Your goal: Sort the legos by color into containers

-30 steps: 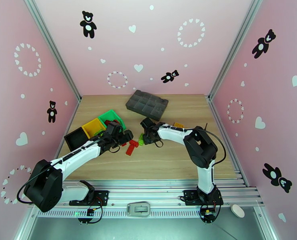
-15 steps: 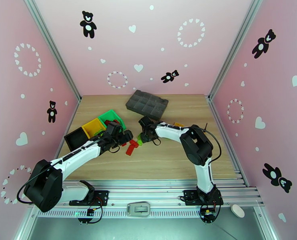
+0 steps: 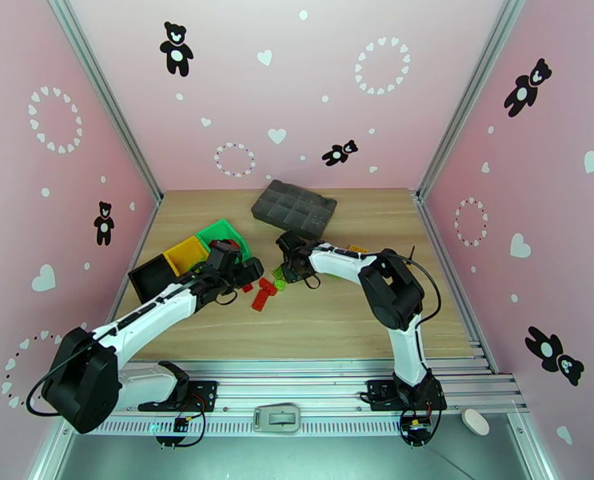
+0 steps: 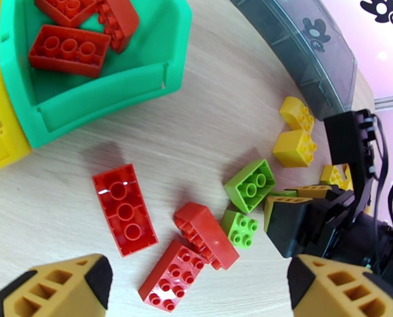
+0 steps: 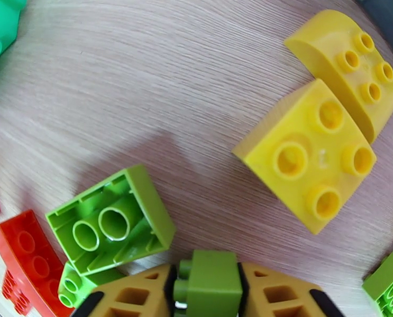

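My right gripper [image 5: 207, 294] is shut on a small light green lego [image 5: 213, 273], low over the table. Beside it lie an upturned green lego [image 5: 111, 225] and two yellow legos [image 5: 307, 154] [image 5: 349, 64]. My left gripper [image 4: 196, 291] hangs open above three loose red legos [image 4: 125, 210] [image 4: 207, 233] [image 4: 170, 276], holding nothing. The green container [image 4: 106, 96] holds red legos [image 4: 69, 46]. In the top view the green [image 3: 234, 231], yellow [image 3: 186, 254] and black [image 3: 153, 278] containers stand in a row at the left. Both grippers [image 3: 245, 274] [image 3: 290, 270] meet at the lego pile [image 3: 265, 291].
A dark grey compartment tray [image 3: 294, 208] lies at the back centre, close behind the right gripper. A yellow lego [image 3: 358, 250] lies by the right forearm. Open wood lies toward the near edge and the right side.
The right gripper has closed on the small green lego and shifted slightly left. The left gripper has stayed open and edged a little toward the containers.
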